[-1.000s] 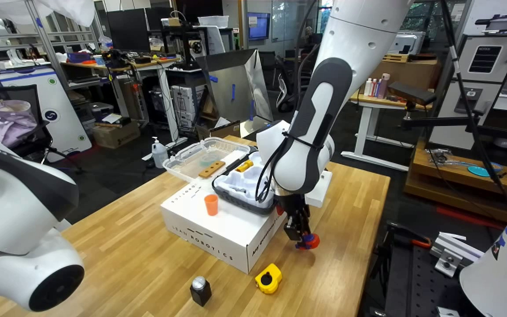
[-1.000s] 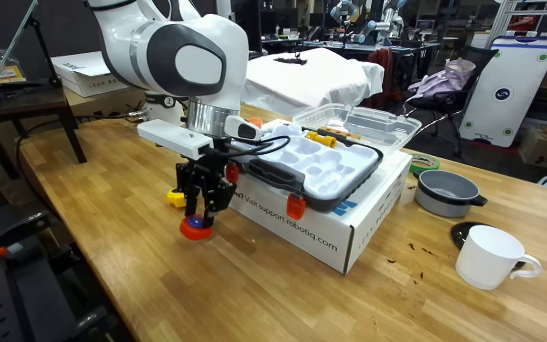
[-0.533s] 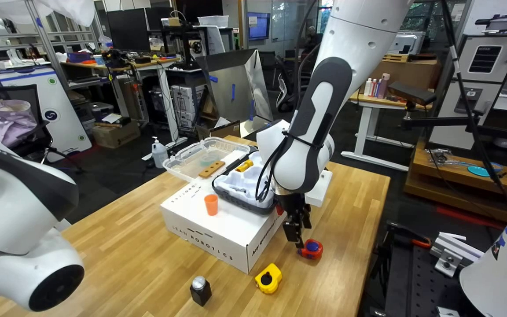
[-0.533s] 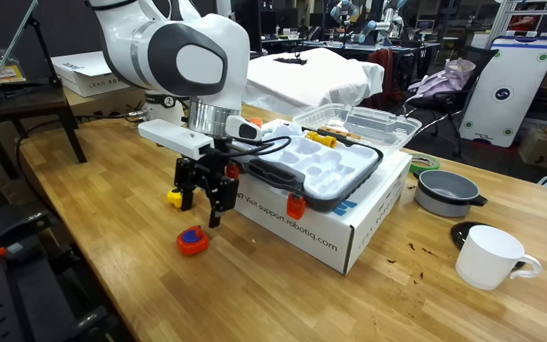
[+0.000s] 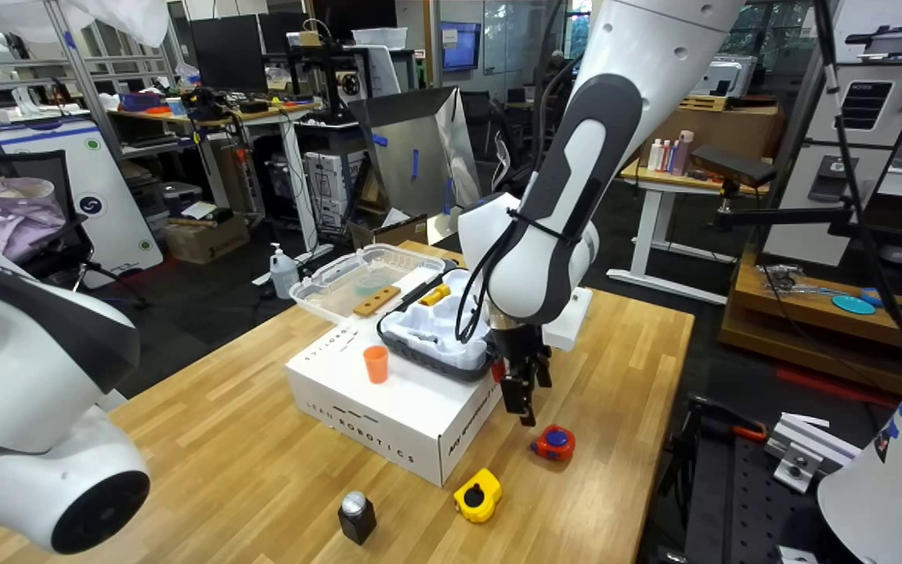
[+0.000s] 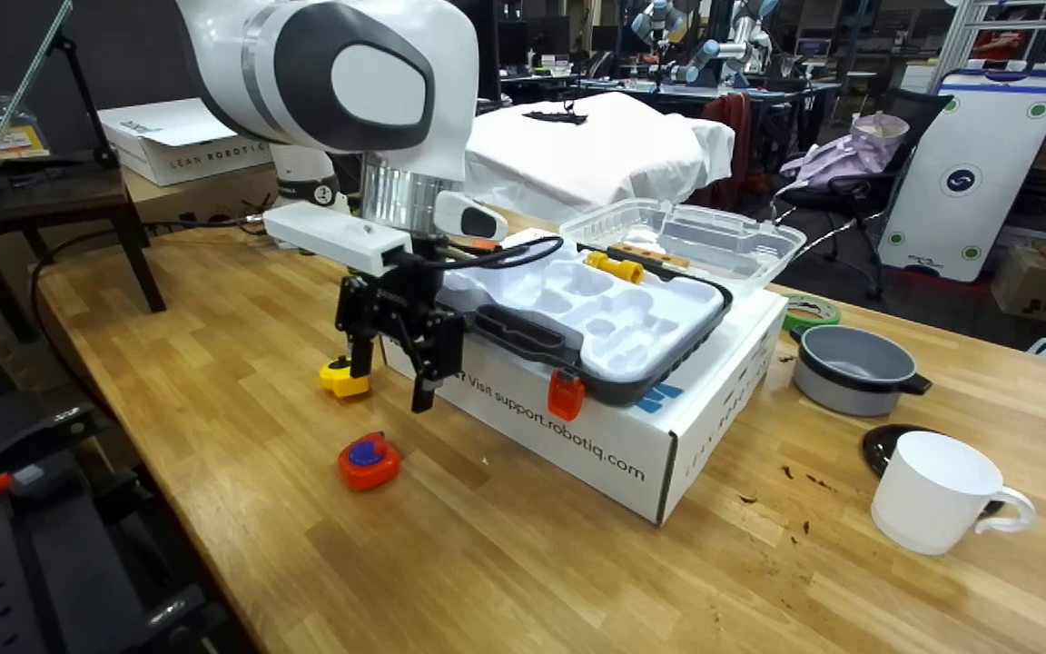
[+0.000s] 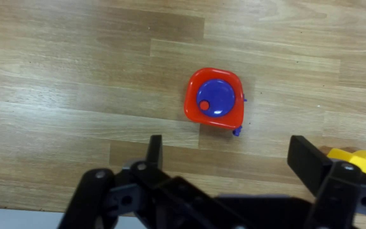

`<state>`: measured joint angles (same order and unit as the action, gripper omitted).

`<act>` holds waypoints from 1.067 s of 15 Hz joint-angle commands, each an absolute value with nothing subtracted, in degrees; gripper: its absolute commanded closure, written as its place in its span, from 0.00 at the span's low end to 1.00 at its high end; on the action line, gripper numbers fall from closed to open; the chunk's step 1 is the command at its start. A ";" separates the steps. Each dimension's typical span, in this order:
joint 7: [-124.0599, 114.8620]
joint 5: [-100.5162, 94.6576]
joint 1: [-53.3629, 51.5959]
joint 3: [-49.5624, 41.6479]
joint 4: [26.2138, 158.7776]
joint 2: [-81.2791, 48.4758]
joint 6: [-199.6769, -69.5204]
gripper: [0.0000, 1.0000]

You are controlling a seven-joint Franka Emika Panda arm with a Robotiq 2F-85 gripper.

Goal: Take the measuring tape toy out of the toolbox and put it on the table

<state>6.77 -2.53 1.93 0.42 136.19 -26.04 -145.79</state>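
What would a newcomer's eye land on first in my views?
Most likely the bright red measuring tape toy, near the middle of the wrist view, lying on the wooden table clear of the open gripper. Next, perhaps, the open toolbox on top of the white cardboard box, in both exterior views. The yellow-and-black object also stands out, on the table near that box in an exterior view.

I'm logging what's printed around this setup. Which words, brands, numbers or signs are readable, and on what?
"LEAN ROBOTICS": side of the white box under the toolbox.
"Any question… Visit support.robotiq.com": another side, partly hidden.
"LEAN ROBOTIC": background box, end hidden.
Too small or blurred: marks on the white board, cardboard box, white cabinet and second arm.
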 commanded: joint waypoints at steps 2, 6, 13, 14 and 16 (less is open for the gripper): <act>9.43 -3.04 2.69 0.25 143.45 -15.00 -142.78 0.00; 9.95 -3.49 2.10 -0.43 150.63 -2.62 -139.13 0.00; 9.39 -4.17 1.16 -0.52 161.05 18.10 -134.11 0.00; 9.71 -4.16 0.97 -0.55 161.89 20.32 -133.05 0.00; 9.95 -3.89 0.33 -0.58 159.91 22.23 -129.50 0.00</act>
